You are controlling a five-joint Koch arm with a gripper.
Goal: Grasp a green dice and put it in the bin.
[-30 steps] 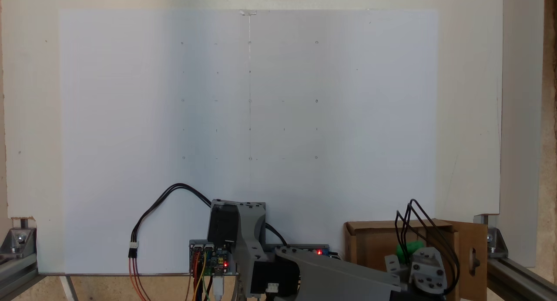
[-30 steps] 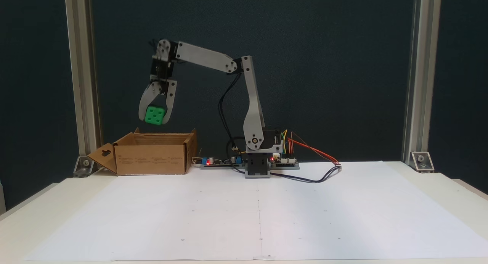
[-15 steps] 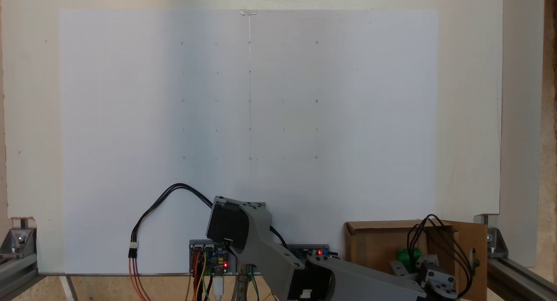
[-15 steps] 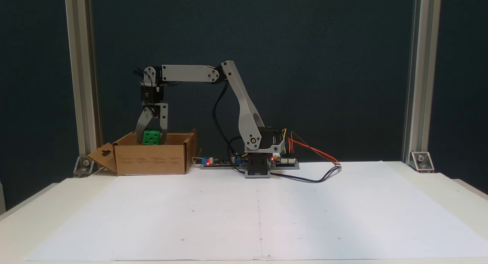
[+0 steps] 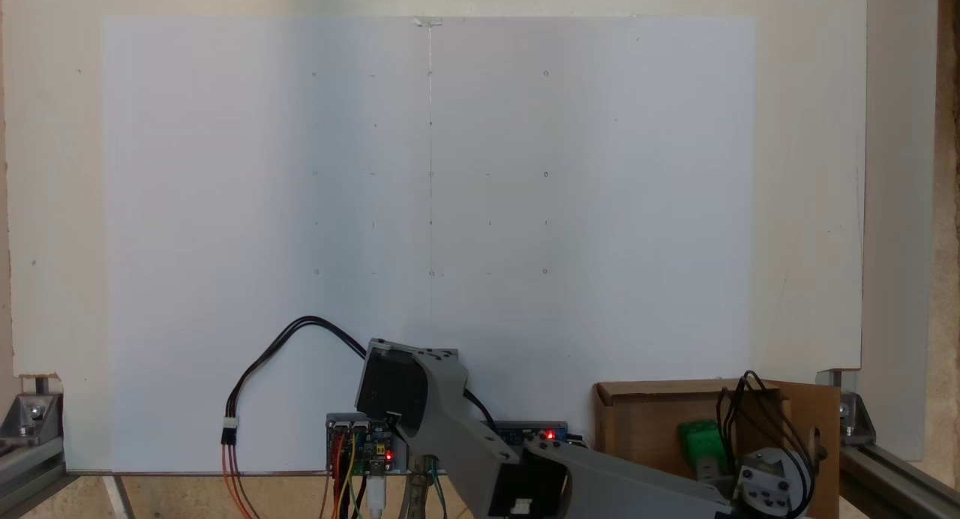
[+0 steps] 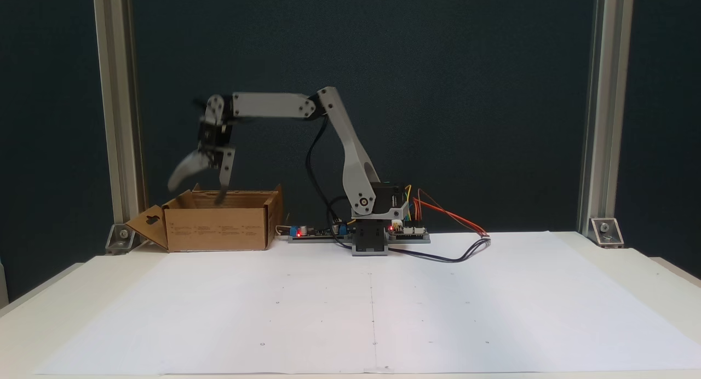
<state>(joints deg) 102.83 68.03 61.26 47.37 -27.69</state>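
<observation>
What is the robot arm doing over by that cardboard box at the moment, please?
The grey hobby arm's gripper hangs over the brown corrugated cardboard box, its jaws spread open. The small bright green plastic dice sits inside the box, free of the gripper, so the drop looks done. The white paper sheet in front of the arm carries only faint marks.

text: none legible | bin front print: too small to read

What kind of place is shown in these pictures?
Probably a small robotics test bench, not a home. Aluminium frame posts stand at the corners, white paper with marked grid dots covers the table, and bare circuit boards with loose wires sit beside the arm.
</observation>
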